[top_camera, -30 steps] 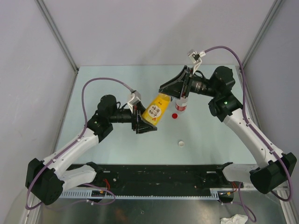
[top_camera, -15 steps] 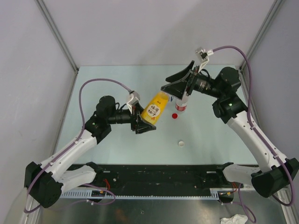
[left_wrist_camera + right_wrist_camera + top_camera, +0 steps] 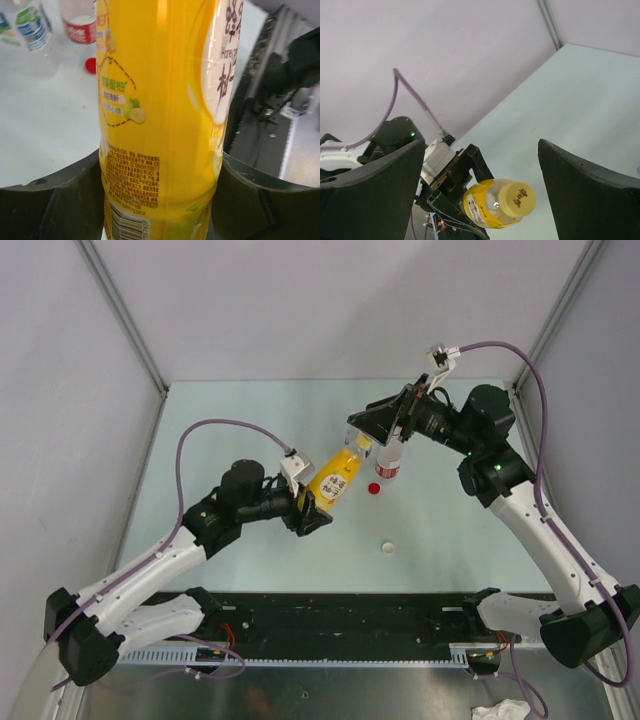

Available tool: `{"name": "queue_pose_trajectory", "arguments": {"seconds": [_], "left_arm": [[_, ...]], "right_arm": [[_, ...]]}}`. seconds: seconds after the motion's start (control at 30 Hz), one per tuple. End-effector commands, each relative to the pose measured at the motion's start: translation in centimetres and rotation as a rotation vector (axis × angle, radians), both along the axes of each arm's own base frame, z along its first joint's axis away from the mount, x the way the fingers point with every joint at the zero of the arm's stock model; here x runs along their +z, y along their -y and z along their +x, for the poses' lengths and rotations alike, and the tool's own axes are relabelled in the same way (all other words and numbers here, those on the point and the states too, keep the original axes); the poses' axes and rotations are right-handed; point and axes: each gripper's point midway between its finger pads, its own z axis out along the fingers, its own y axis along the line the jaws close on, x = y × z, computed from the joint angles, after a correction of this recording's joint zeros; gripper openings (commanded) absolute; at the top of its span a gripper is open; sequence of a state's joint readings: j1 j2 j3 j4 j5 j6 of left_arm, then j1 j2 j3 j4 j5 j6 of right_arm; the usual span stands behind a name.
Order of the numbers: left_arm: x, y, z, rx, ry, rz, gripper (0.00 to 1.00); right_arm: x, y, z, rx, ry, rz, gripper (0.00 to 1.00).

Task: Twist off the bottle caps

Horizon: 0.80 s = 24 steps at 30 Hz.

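- A yellow wrap covers the bottle that the left gripper holds above the table.
- In the left wrist view, the two dark jaws of the left gripper press on the lower part of this bottle, one on each side, so they pinch it.
- This bottle is tilted, with its bottom toward the left arm and its neck toward the right arm.
- Its yellow cap sits on the neck.
- The right gripper is just beside the neck end of the bottle.
- Its jaws are spread wide. In the right wrist view the yellow cap is between them, but neither jaw touches it.
- A bottle with red label stands upright on the table, just beside the right gripper, which hides its top in the overhead view.
- A red cap lies on the table near the foot of that bottle.
- A white cap lies alone on the table, nearer to the arm bases and apart from the red cap.
- In the left wrist view, a clear bottle with blue-green label is beside the red-label bottle. I cannot tell if it stands or lies.
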<state>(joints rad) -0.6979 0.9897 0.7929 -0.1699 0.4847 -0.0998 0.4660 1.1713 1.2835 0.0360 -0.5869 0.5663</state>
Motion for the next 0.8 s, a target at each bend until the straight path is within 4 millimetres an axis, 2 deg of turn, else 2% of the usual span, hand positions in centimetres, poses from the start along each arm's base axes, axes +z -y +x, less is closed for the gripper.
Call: {"name": "queue_pose_trajectory", "arguments": {"seconds": [0.0, 0.23, 0.43, 0.57, 0.77], "left_arm": [[1.3, -2.2, 2.3, 0.191, 0.140, 0.117, 0.32], [-0.8, -4.6, 2.7, 0.300, 0.197, 0.305, 0.33], [-1.1, -5.8, 2.6, 0.339, 0.239, 0.361, 0.34], [-1.6, -6.4, 2.7, 0.357, 0.251, 0.390, 0.34], [-2.3, -6.2, 2.8, 0.352, 0.242, 0.421, 0.35]], "right_arm": [[-1.6, 0.3, 1.4, -0.056, -0.089, -0.030, 0.99], [-5.0, -1.0, 1.6, 0.005, -0.197, -0.090, 0.99], [-8.1, -1.9, 1.2, 0.108, -0.314, -0.131, 0.80], [-9.7, -1.9, 1.1, 0.126, -0.378, -0.159, 0.75], [-10.8, -2.6, 0.9, 0.135, -0.416, -0.175, 0.65]]}}
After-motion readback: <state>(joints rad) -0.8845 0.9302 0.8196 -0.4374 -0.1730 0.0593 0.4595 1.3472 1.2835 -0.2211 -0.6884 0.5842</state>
